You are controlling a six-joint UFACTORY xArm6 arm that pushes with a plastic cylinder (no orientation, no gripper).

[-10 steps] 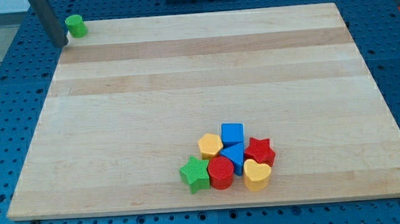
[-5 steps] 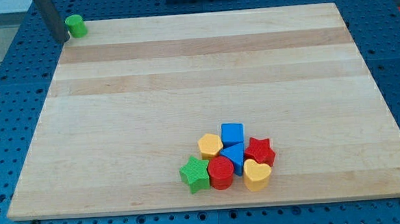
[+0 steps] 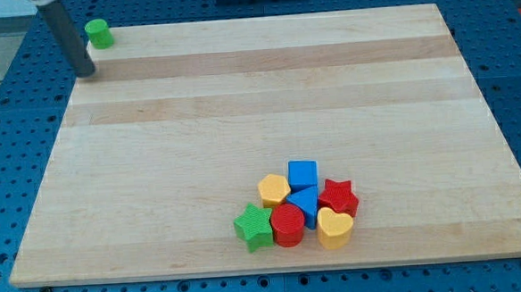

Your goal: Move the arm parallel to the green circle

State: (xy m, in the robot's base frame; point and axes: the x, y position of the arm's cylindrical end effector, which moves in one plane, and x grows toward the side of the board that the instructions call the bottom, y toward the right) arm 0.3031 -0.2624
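A green circle block [image 3: 99, 33] stands at the board's top left corner. My tip [image 3: 86, 73] rests at the board's left edge, just below and slightly left of the green circle, a short gap apart from it. The dark rod rises from the tip toward the view's top left.
A cluster of blocks sits near the board's bottom middle: a blue square [image 3: 302, 174], an orange hexagon [image 3: 273, 189], a blue block [image 3: 304, 202], a red star [image 3: 338, 196], a green star [image 3: 253, 226], a red circle [image 3: 288, 224] and a yellow heart [image 3: 334, 228]. The wooden board [image 3: 258, 101] lies on a blue pegboard.
My tip has slid down the view along the board's left edge, away from the green circle. The blocks have not moved.
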